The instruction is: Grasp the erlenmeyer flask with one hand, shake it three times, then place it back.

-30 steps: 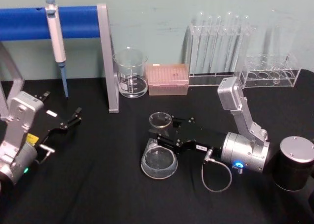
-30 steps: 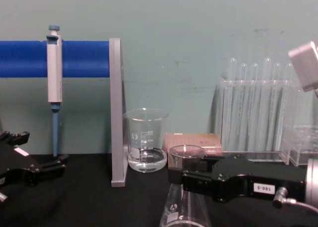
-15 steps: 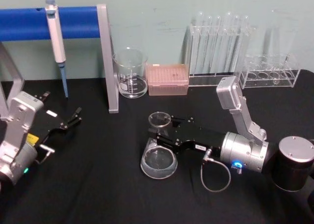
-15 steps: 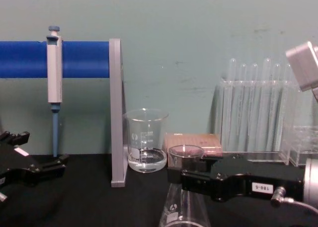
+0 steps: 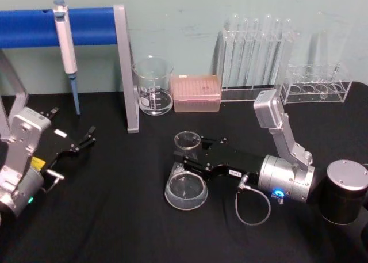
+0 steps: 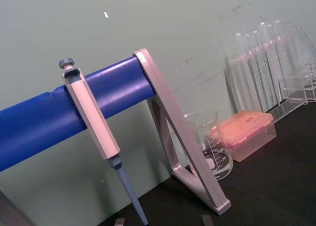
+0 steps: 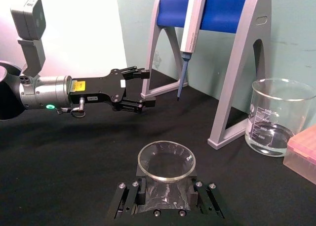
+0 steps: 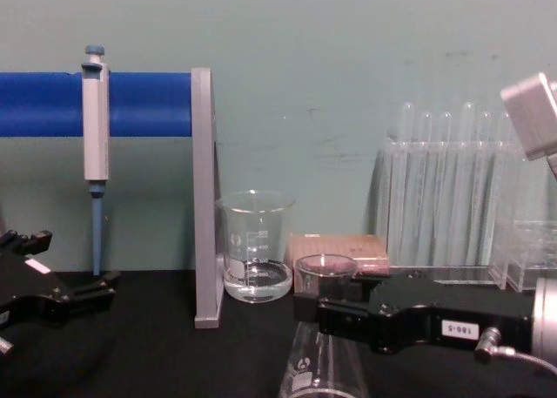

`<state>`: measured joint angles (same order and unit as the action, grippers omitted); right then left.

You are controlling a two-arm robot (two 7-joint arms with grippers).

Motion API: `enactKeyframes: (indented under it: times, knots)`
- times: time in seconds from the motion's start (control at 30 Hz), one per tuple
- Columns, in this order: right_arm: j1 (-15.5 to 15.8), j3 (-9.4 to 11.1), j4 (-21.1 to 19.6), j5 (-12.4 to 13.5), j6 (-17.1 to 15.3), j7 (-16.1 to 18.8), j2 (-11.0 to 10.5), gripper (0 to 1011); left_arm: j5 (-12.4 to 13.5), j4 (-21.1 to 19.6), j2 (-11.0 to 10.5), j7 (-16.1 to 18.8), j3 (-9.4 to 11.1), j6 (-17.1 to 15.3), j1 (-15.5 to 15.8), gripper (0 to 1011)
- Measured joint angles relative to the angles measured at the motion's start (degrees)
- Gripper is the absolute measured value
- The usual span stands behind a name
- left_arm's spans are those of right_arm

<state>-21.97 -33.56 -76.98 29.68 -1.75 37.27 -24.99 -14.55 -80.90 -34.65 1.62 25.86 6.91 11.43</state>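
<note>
While its neck is pinched between the fingers of the right gripper [image 5: 185, 157], the flask [image 5: 186, 191] is held upright near the middle of the black table [image 5: 115, 217]. Its long axis is vertical and its open mouth is pointed straight up. Whether the base is touching the table cannot be told. The right gripper is reached in level from the right, and a small numbered white label is seen on its side.

Open room is left on the near side of the flask and to its left. The far side is bounded by a beaker [image 5: 153, 93] with a little water in it, a pink box [image 5: 197, 93] and a rack of test tubes [image 5: 253, 56], all well apart from the flask. A black cylinder [image 5: 344, 194] is stood near the right edge of the table.

The flask is made of clear glass, wide at the base and narrowed to a short neck with a flared rim. A small white logo is printed low on its wall. The left gripper [image 5: 80, 143] is parked at the left, well apart, with its fingers spread.
</note>
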Motion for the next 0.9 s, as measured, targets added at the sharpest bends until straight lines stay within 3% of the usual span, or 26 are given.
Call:
enactKeyframes:
  times: [0.4, 0.9]
  knots:
    - [0.0, 0.0, 0.04, -0.04, 0.0, 0.04, 0.0, 469, 0.0, 0.0, 0.0, 0.0, 0.0, 0.0, 0.0, 1001]
    - [0.01, -0.01, 0.12, -0.16, -0.12, 0.02, 0.0, 921, 0.0, 0.0, 0.0, 0.0, 0.0, 0.0, 0.0, 1001]
